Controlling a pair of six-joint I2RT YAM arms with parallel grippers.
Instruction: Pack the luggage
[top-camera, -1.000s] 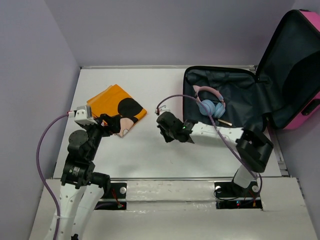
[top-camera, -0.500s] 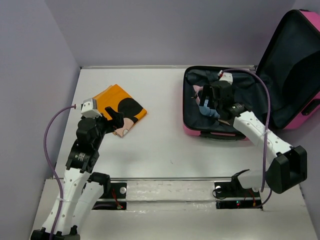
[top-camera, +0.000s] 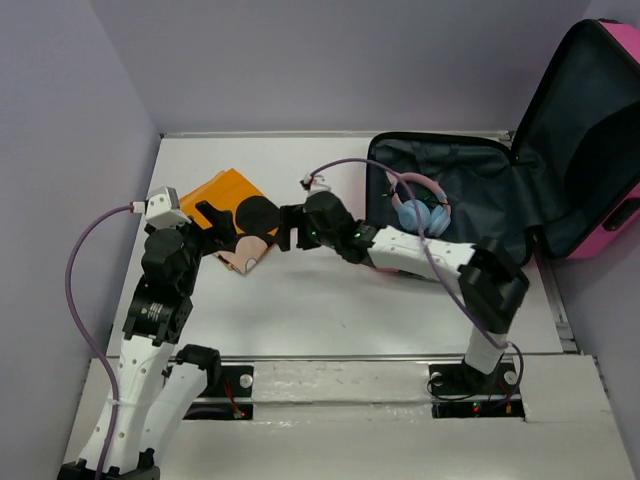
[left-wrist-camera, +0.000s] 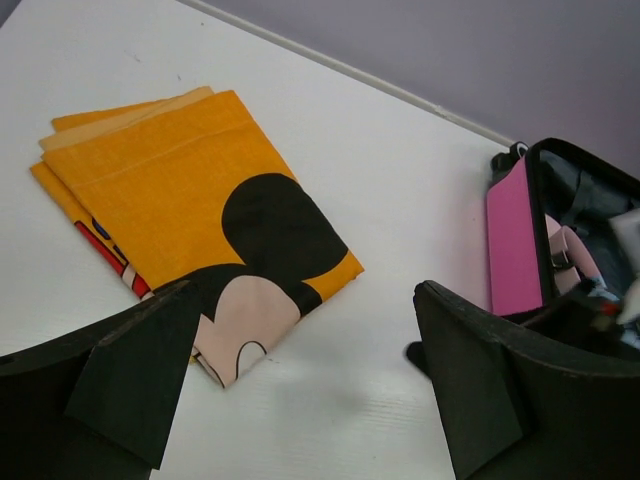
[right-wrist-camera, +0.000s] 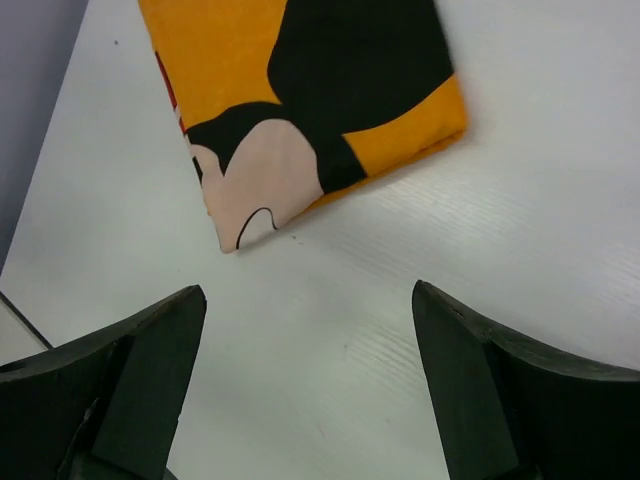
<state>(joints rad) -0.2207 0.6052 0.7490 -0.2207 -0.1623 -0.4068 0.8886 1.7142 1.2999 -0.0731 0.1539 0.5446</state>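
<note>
The luggage (top-camera: 590, 130), a hot-pink suitcase with dark lining, lies open at the right with its lid up. Pink and blue headphones (top-camera: 420, 212) rest inside it. A folded orange cloth (top-camera: 232, 192) with a cartoon mouse print lies flat at the left. My left gripper (top-camera: 222, 232) hovers open over the cloth's near corner. In the left wrist view the cloth (left-wrist-camera: 190, 190) sits ahead and left of the open gripper (left-wrist-camera: 305, 380). My right gripper (top-camera: 287, 230) reaches in from the right, open and empty, just short of the cloth (right-wrist-camera: 300, 90), with bare table under it (right-wrist-camera: 310, 370).
Grey walls close in the white table (top-camera: 330, 300) at left and back. The suitcase's pink side wall (left-wrist-camera: 515, 240) shows at the right of the left wrist view. The right arm's forearm and purple cable (top-camera: 345, 170) stretch across in front of the suitcase.
The right gripper has swung from over the headphones in the suitcase leftward to the cloth's corner, jaws open. The left gripper has shifted slightly over the cloth.
</note>
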